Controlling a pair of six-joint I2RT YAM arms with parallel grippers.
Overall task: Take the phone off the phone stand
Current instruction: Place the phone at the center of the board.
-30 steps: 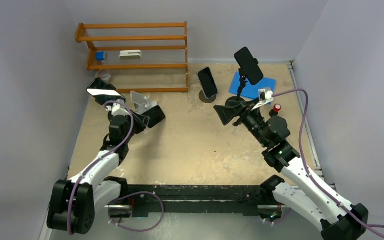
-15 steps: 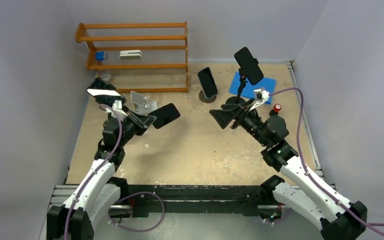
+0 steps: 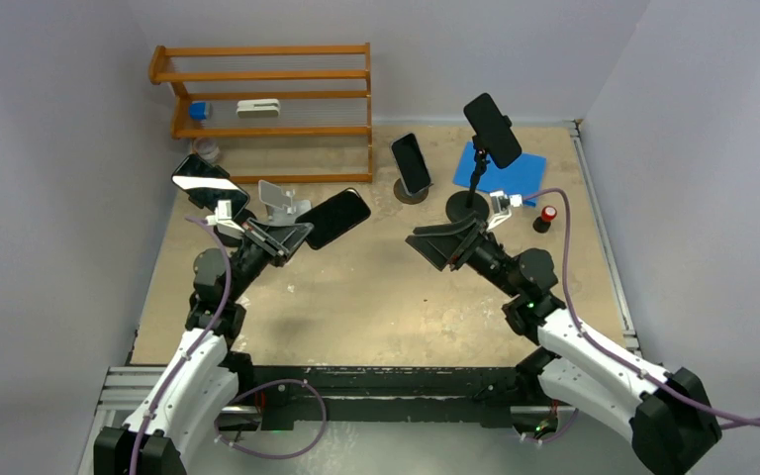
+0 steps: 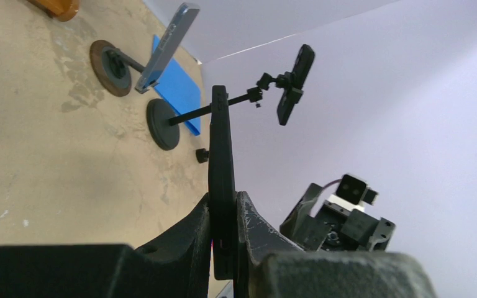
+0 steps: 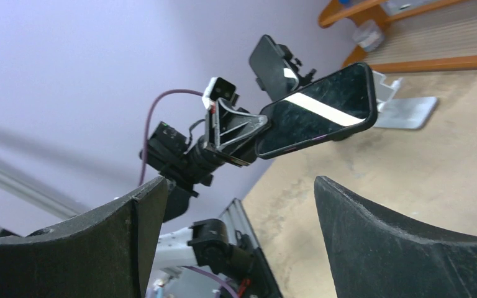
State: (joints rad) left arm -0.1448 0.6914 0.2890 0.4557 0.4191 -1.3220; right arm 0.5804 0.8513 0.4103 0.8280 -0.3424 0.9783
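My left gripper is shut on a black phone and holds it in the air, just right of an empty silver phone stand. In the left wrist view the phone stands edge-on, pinched between my fingers. My right gripper is open and empty at mid-table, facing the left arm. In the right wrist view the held phone shows between the spread fingers, with the silver stand behind it.
Other phones sit on stands: one far left, one on a round base, one on a tall arm stand. A wooden rack stands at the back. A blue pad and a red-capped item lie at right.
My left gripper has carried the black phone up and to the right, away from the silver stand. My right gripper has swung left towards the table's middle.
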